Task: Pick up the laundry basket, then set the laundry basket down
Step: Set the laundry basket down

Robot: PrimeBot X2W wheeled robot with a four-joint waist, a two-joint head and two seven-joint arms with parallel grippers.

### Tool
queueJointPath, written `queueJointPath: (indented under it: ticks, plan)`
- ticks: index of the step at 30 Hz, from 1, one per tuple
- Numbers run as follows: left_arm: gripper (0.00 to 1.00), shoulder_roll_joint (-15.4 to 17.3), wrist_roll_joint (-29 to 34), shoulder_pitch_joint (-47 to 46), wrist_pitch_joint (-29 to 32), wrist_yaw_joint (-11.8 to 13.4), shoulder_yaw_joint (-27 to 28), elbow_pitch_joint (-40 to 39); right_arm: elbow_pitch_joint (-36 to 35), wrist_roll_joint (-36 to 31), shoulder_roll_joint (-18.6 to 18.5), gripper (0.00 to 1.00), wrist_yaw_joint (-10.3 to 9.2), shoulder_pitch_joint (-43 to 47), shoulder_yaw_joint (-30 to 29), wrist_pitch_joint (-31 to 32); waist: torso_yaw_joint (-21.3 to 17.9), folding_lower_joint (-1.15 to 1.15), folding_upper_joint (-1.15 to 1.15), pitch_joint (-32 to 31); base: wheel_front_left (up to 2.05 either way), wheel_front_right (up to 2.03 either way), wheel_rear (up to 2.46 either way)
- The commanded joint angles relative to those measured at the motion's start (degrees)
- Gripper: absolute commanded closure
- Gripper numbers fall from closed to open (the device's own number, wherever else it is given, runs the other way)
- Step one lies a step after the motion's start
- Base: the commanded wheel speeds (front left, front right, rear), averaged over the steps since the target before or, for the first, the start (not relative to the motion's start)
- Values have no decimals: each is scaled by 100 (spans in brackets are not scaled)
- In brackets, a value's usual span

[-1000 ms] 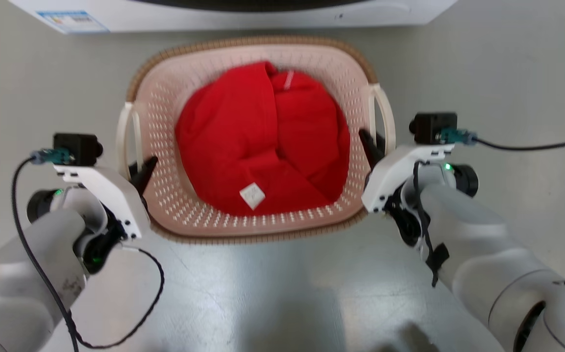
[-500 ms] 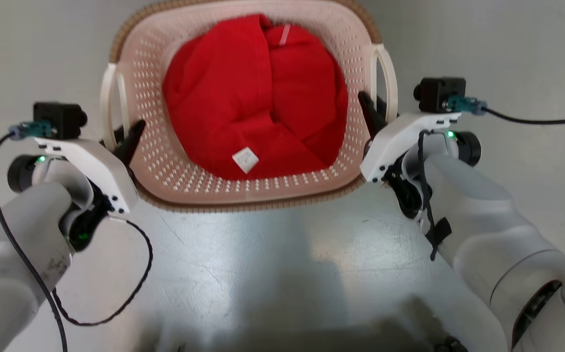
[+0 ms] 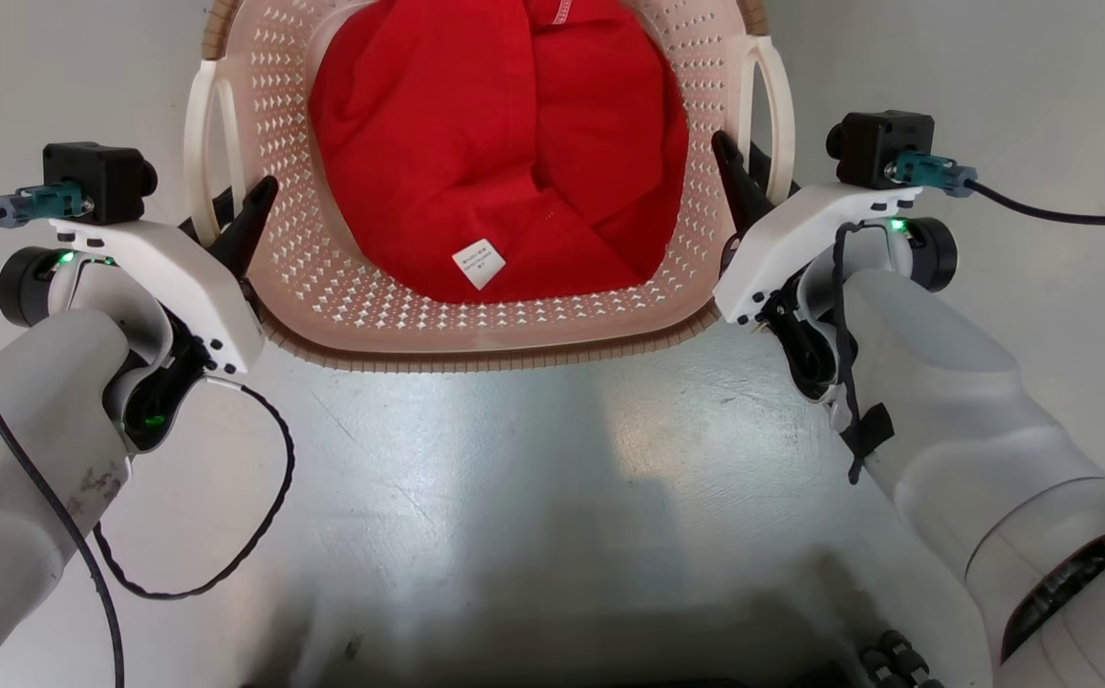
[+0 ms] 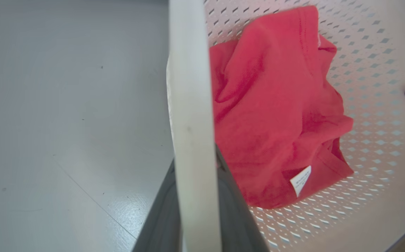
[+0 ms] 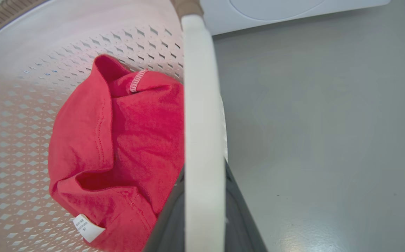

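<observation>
The basket (image 3: pixel 380 315), with a red cloth (image 3: pixel 505 143) inside, is over the grey floor (image 3: pixel 514 497) between the left pincer (image 3: pixel 239 205) and the right pincer (image 3: pixel 739 167), and each one is closed on a white handle (image 3: pixel 195 124).

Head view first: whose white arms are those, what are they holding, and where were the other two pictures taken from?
You are looking down from a camera on a wheeled robot's head. The two pale arms are its own, and each ends in a gripper with two dark fingers. The left gripper and the right gripper each close on one white loop handle of the laundry basket. Inside it lies a red garment with a small white label. Below is a grey floor. The other two pictures come from cameras on the wrists, looking along the fingers. In the left wrist view the left handle runs up between them. The right wrist view shows the right handle likewise, with a white appliance beyond.
</observation>
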Motion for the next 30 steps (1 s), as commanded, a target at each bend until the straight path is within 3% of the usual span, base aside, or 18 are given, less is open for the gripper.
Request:
queueJointPath:
  ticks: [1, 15, 30]
  plan:
    - [100, 310, 128, -55, -77, -95, 119, -125, -16, -241, -106, 100, 68, 258, -94, -59, 39, 0, 0, 71, 0, 0, 0]
    - [100, 284, 437, -147, -78, -95, 468, -271, -366, -1567, -106, 100, 68, 458, -1444, -59, 112, 0, 0, 392, 0, 0, 0]
    - [100, 279, 681, -98, -78, -95, 730, -416, -710, -2311, -106, 100, 68, 735, -2241, -59, 120, 0, 0, 553, 0, 0, 0]
